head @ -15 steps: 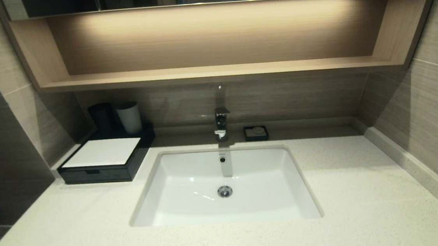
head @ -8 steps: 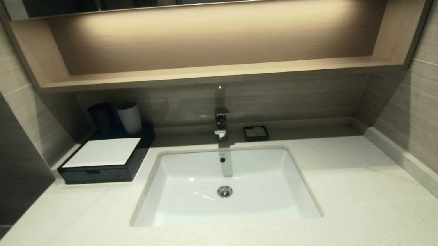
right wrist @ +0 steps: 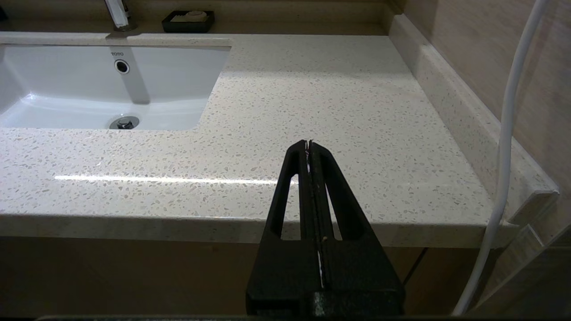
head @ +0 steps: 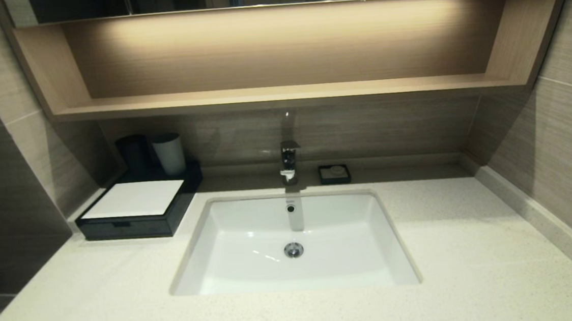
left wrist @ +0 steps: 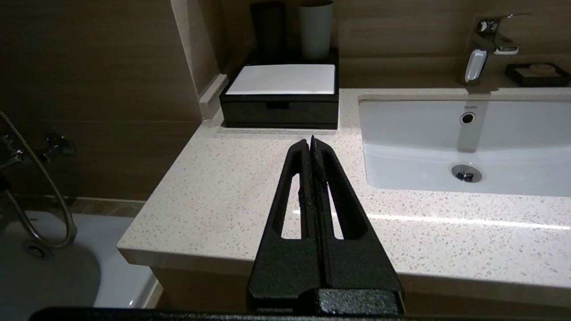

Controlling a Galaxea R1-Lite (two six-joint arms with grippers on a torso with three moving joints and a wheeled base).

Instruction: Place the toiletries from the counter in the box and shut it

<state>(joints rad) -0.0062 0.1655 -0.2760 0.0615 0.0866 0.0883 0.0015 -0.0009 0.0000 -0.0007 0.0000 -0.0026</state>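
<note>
The box (head: pixel 139 209) sits on the worktop (head: pixel 456 249) in the far left corner, against the wall and just left of the sink (head: pixel 292 241). Its white top panel lies flat and its black front drawer is pushed in flush with the front face. No wrapped packets show anywhere on the worktop in any view. On the rear part of the box stand a black cup (head: pixel 133 153) and a white cup (head: pixel 169 153), side by side. Behind the sink rises a chrome tap (head: pixel 288 161), and just to its right a small dark soap dish (head: pixel 334 173) rests against the back wall. Above runs a light wooden shelf (head: pixel 281 95).

The left hand (left wrist: pixel 311 145) hangs off the front edge of the worktop, pointing towards the box and well apart from it, its fingers pressed together with nothing between them. The right hand (right wrist: pixel 308 147) hangs off the front edge on the right side, over bare stone to the right of the sink, its fingers likewise closed together on nothing. A white cable (right wrist: pixel 504 147) runs down beside the right wall. Neither hand appears in the head view.
</note>
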